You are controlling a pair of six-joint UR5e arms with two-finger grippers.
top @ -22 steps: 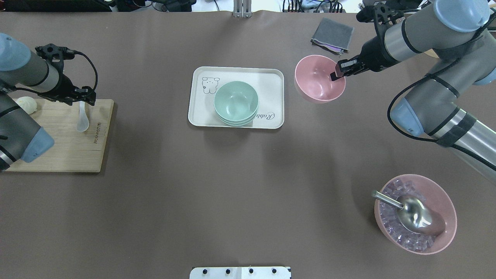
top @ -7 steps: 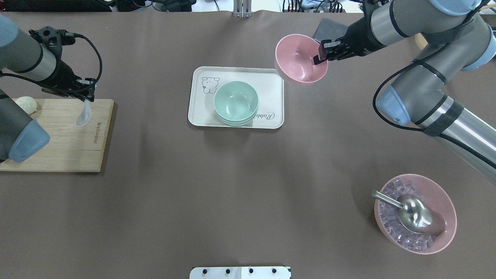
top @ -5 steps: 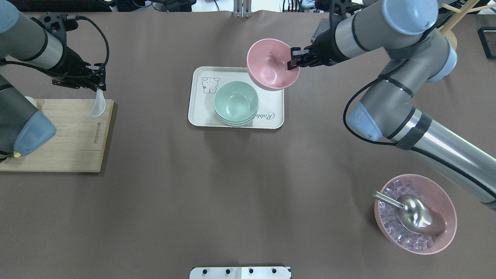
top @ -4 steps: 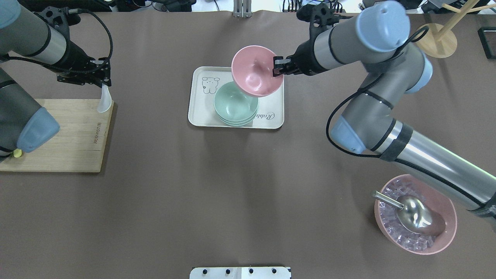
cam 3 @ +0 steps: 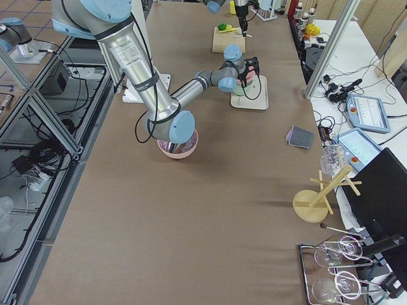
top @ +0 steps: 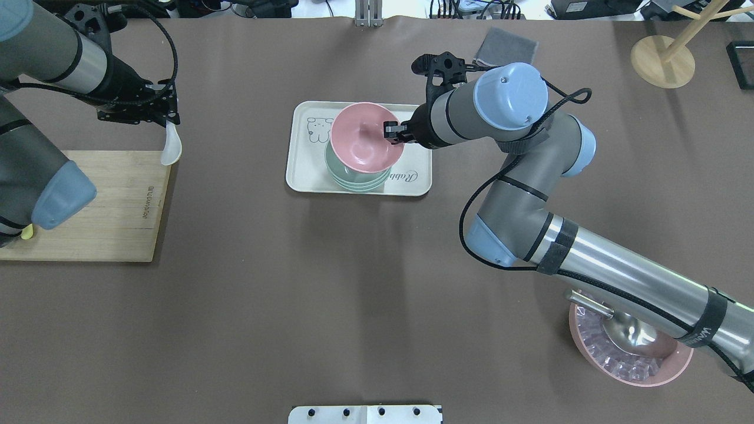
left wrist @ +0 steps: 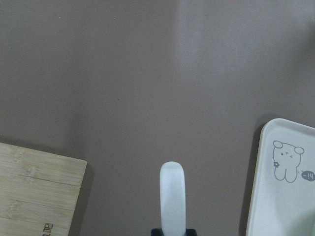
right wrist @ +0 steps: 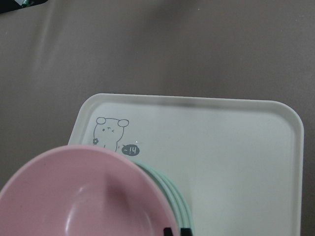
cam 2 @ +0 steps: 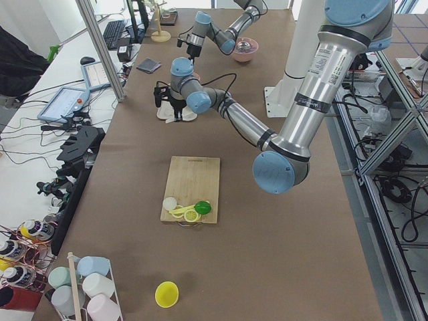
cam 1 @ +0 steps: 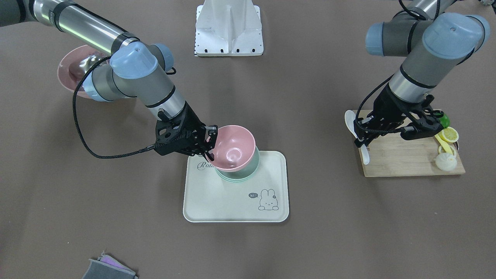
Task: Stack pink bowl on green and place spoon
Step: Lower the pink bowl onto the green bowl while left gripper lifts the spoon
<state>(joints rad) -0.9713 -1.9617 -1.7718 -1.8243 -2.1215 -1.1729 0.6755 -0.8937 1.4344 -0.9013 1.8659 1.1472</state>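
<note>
The pink bowl [top: 360, 141] is held tilted right over the stacked green bowls [top: 355, 178] on the white tray [top: 413, 178]. I cannot tell if it rests on them. My right gripper [top: 393, 131] is shut on the pink bowl's right rim; the bowl also shows in the front view [cam 1: 232, 153] and the right wrist view [right wrist: 83, 196]. My left gripper [top: 168, 119] is shut on the handle of a white spoon [top: 171, 148]. It holds the spoon in the air over the cutting board's far right corner. The spoon also shows in the left wrist view [left wrist: 172, 196].
A wooden cutting board [top: 106, 206] lies at the left, with a bun, lemon pieces and a green fruit [cam 1: 445, 143] on it. A pink bowl of ice with a metal scoop [top: 630, 353] stands at the front right. A grey cloth [top: 506, 47] and a wooden stand [top: 662, 56] are at the back.
My right gripper carried the pink bowl left from the table to over the green bowls. My left gripper lifted the spoon off the board and moved it right.
</note>
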